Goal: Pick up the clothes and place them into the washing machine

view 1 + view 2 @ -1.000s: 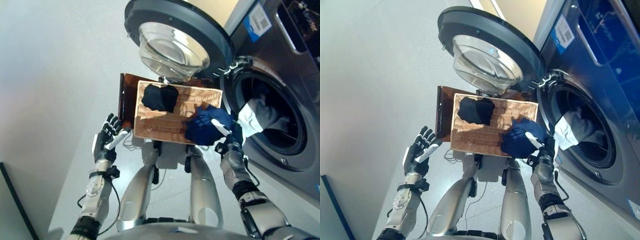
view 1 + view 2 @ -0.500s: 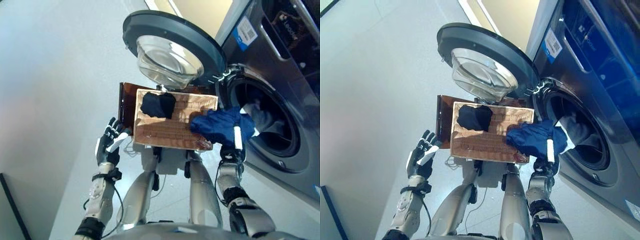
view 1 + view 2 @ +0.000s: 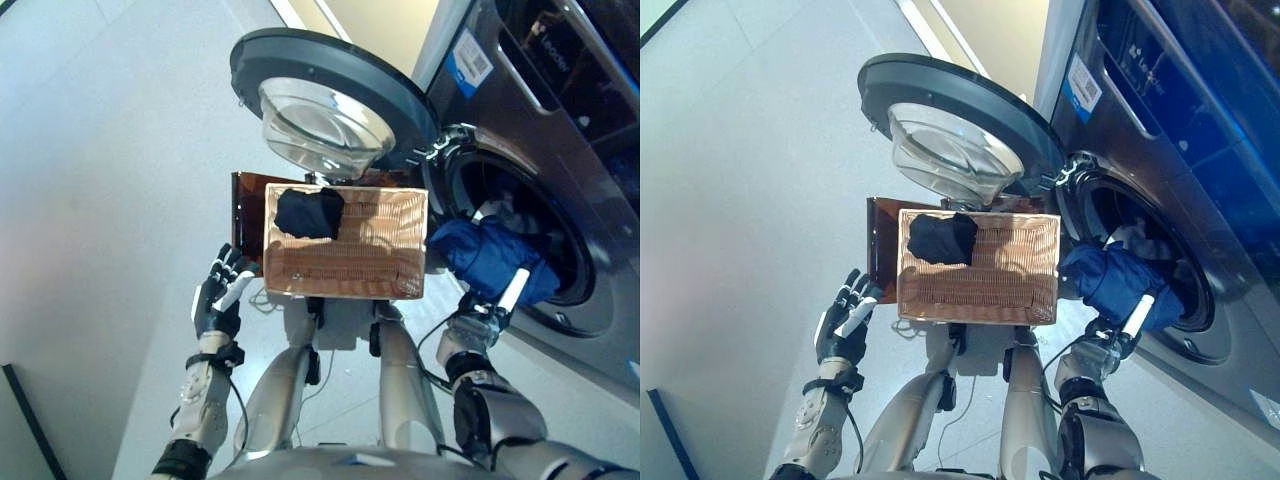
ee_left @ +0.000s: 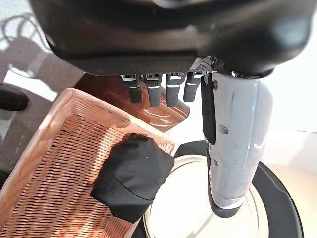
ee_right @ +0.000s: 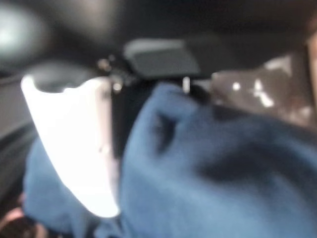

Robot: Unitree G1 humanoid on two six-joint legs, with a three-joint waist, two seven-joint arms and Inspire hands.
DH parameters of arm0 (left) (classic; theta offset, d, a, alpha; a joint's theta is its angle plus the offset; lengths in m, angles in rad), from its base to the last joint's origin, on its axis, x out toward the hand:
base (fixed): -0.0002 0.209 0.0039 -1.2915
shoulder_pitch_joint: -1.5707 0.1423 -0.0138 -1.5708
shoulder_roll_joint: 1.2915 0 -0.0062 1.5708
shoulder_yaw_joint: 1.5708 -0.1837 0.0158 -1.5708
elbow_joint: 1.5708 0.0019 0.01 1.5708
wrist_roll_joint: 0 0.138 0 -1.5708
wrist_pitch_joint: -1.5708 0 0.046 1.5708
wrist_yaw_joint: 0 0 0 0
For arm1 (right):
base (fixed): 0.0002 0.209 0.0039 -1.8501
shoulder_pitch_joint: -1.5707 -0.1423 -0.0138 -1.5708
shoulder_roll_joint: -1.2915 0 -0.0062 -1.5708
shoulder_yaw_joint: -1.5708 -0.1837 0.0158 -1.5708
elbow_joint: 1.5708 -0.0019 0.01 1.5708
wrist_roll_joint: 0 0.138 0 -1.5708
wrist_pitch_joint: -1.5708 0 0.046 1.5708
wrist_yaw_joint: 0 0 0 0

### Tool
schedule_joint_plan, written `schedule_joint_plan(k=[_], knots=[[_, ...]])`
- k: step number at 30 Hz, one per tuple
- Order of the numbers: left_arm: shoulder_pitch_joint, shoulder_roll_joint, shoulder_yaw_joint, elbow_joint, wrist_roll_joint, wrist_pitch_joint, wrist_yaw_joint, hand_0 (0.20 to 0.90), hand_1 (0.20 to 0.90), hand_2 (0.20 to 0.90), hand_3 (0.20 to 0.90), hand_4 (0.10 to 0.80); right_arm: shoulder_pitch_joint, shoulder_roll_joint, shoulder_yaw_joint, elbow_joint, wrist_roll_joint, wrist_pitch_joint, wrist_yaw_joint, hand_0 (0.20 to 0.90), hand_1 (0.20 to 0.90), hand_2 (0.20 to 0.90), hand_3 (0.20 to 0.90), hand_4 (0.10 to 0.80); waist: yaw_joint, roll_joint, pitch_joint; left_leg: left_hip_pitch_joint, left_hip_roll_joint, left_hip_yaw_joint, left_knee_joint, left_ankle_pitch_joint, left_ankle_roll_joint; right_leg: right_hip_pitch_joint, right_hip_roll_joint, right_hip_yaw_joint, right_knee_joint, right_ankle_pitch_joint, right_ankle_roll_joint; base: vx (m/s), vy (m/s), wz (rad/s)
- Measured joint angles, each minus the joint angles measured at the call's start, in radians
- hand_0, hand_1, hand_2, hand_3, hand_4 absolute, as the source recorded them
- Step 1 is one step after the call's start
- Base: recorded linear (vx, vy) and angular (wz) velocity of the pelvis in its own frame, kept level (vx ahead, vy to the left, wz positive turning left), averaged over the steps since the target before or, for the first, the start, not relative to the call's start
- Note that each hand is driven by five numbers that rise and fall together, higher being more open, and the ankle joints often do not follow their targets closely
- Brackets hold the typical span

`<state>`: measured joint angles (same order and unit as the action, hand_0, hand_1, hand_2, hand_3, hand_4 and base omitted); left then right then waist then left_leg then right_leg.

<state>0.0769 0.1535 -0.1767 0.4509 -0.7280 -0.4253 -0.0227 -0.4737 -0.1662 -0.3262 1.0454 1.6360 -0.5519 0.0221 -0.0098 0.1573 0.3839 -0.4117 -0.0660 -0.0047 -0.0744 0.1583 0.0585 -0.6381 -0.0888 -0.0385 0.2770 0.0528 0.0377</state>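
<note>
Left eye view: a rectangular woven wicker basket sits at the centre, on a dark brown stand that shows at its 9 o'clock side. A crumpled black garment lies in the basket's 11 o'clock corner. At 3 o'clock of the basket, the right hand grips a bundled dark blue garment, its white-covered thumb pressed against the cloth, right at the round opening of the grey front-loading washing machine. A pale garment shows inside the drum just behind the blue one. The machine's round glass-windowed door stands swung open at 12 o'clock of the basket. The left hand hangs at 8 o'clock of the basket, apart from it, fingers straight and holding nothing.

Right eye view: the same layout; the blue bundle sits across the lower rim of the drum opening, above the right hand.

Left wrist view: the left hand's fingers hang loose and empty above the basket, where the black garment rests against the woven rim.

Right wrist view: blue cloth fills the frame, with the white thumb clamped against it.
</note>
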Motion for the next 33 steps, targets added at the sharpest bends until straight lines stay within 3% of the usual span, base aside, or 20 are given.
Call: schedule_joint_plan(k=[10, 18, 33], knots=[[0.014, 0.014, -0.002, 0.000, 0.003, 0.001, -0.002, 0.900, 0.900, 0.900, 0.900, 0.800, -0.100, -0.097, -0.036, 0.038, 0.002, -0.010, -0.038, 0.200, 0.200, 0.200, 0.200, 0.300, 0.028, 0.028, -0.014, -0.008, -0.002, 0.007, -0.003, 0.000, 0.000, -0.018, 0.000, 0.007, 0.011, -0.002, -0.001, 0.000, 0.000, 0.00], [0.017, 0.022, -0.022, -0.012, 0.005, 0.003, -0.020, 0.900, 0.900, 0.900, 0.900, 0.800, -0.258, -0.260, -0.078, 0.038, 0.001, -0.044, -0.116, 0.200, 0.200, 0.200, 0.200, 0.300, 0.056, 0.083, -0.014, -0.020, -0.002, 0.006, -0.004, 0.000, 0.000, -0.039, 0.000, 0.011, 0.025, -0.010, -0.004, 0.003, -0.004, 0.01], [0.018, 0.061, -0.036, -0.094, 0.006, 0.004, -0.020, 0.900, 0.900, 0.900, 0.900, 0.800, -0.424, -0.433, -0.098, 0.094, -0.078, -0.083, -0.294, 0.200, 0.200, 0.200, 0.200, 0.300, 0.073, 0.107, -0.014, -0.047, -0.004, 0.004, -0.004, 0.006, -0.002, -0.089, -0.004, 0.012, 0.075, -0.034, -0.013, 0.007, -0.005, 0.01]])
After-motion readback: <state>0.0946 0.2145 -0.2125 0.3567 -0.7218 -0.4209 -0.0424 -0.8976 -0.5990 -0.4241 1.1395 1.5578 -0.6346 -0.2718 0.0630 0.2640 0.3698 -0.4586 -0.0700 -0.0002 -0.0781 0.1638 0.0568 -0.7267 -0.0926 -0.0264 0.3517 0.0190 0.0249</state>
